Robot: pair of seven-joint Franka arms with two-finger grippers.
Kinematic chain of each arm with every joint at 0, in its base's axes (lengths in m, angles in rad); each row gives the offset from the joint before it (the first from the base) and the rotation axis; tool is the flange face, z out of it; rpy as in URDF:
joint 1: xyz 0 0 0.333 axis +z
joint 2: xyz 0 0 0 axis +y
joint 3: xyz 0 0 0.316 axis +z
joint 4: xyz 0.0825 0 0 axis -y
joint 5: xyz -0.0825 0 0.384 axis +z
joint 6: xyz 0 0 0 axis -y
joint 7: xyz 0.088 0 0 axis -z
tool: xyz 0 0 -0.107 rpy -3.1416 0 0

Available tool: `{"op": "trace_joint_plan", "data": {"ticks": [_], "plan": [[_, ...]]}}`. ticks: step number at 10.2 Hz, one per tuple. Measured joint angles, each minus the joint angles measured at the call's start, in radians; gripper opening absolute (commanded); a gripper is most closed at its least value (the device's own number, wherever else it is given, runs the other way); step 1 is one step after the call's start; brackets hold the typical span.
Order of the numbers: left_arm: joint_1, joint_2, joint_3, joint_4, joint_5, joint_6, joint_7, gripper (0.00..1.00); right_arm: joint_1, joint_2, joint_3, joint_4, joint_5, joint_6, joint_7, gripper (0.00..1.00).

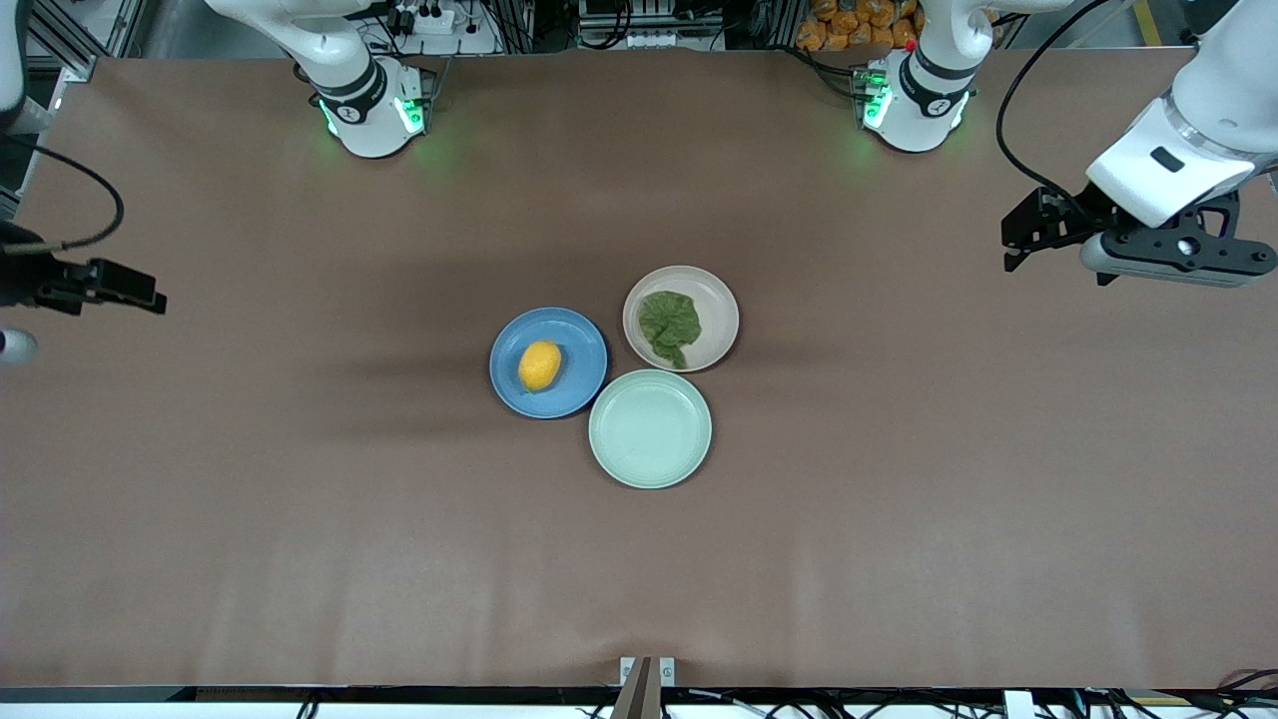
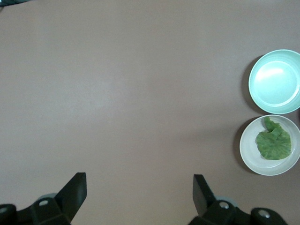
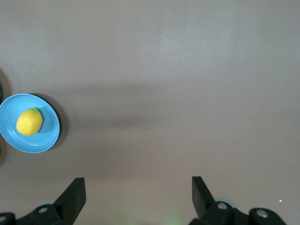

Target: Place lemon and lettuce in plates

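Note:
The yellow lemon (image 1: 540,364) lies in the blue plate (image 1: 591,345); both also show in the right wrist view, the lemon (image 3: 29,122) on the blue plate (image 3: 50,137). The dark-green lettuce (image 1: 669,325) lies in the beige-pink plate (image 1: 717,308), which also shows in the left wrist view with the lettuce (image 2: 273,143) on the plate (image 2: 251,158). My left gripper (image 1: 1176,268) (image 2: 139,187) hangs open and empty over bare table at the left arm's end. My right gripper (image 1: 12,346) (image 3: 138,190) hangs open and empty over the right arm's end, mostly cut off in the front view.
An empty mint-green plate (image 1: 650,428) (image 2: 275,81) sits touching both other plates, nearer the front camera. The brown table top (image 1: 300,499) stretches wide around the three plates. The arm bases stand along the table's edge farthest from the front camera.

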Motion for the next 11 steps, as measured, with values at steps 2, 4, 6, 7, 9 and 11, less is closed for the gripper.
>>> {"op": "trace_joint_plan", "data": {"ticks": [2,4,6,7,9,11], "plan": [[0.000,0.000,0.001,0.011,0.000,0.000,0.000,1.00,0.000,-0.005,0.011,0.000,0.003,-0.003,-0.001,1.00],[-0.002,0.003,0.000,0.011,-0.003,0.008,0.000,1.00,0.000,-0.032,0.020,-0.001,0.006,-0.064,-0.001,1.00],[-0.006,0.004,-0.003,0.011,-0.005,0.034,0.000,1.00,0.000,-0.060,0.021,-0.026,0.008,-0.048,-0.001,1.00],[-0.006,0.005,-0.003,0.011,-0.007,0.036,0.000,1.00,0.000,-0.084,0.023,-0.071,0.008,-0.006,-0.001,1.00],[-0.003,0.006,-0.003,0.011,-0.010,0.037,0.000,1.00,0.001,-0.130,0.030,-0.148,0.008,0.031,-0.001,1.00],[-0.003,0.011,-0.002,0.011,-0.011,0.037,0.000,1.00,0.001,-0.149,0.033,-0.166,0.008,0.036,-0.001,1.00]]}}
